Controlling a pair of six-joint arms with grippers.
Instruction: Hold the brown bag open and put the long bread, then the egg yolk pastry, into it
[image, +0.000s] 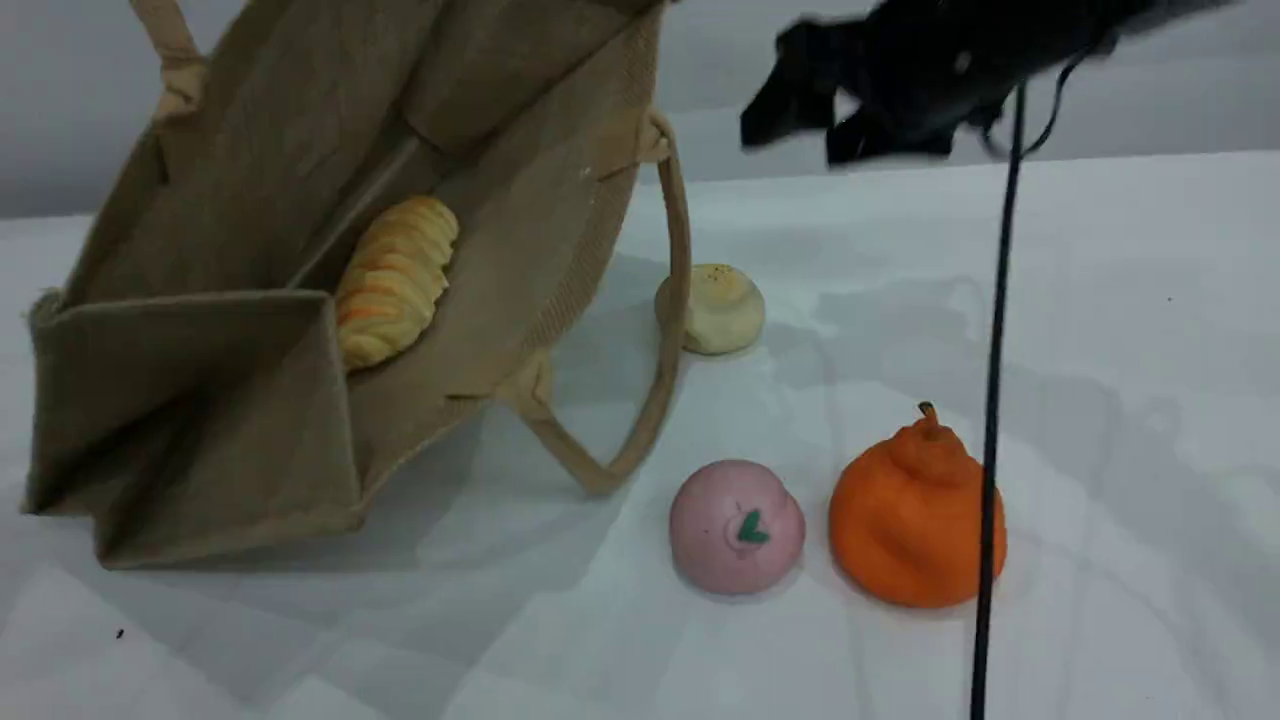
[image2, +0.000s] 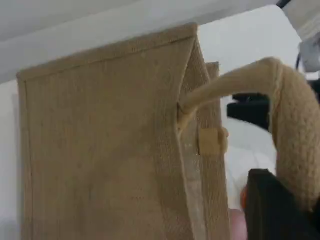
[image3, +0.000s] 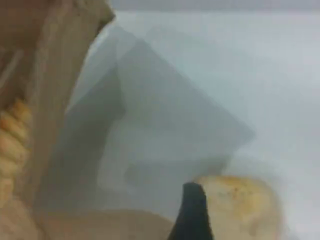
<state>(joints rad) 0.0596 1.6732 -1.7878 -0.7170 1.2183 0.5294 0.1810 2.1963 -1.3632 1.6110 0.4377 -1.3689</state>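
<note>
inside the brown bag lies the long bread.

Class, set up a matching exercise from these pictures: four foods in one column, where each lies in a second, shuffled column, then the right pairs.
Things: 1 long bread; 2 egg yolk pastry; 3 pink bun; 4 orange pear-shaped food.
Places: A at the front, furthest right; B inside the brown bag; C further back on the table, partly behind the bag's handle; D at the front, just left of the orange food.
Pairs: 1-B; 2-C; 3-D; 4-A.
</note>
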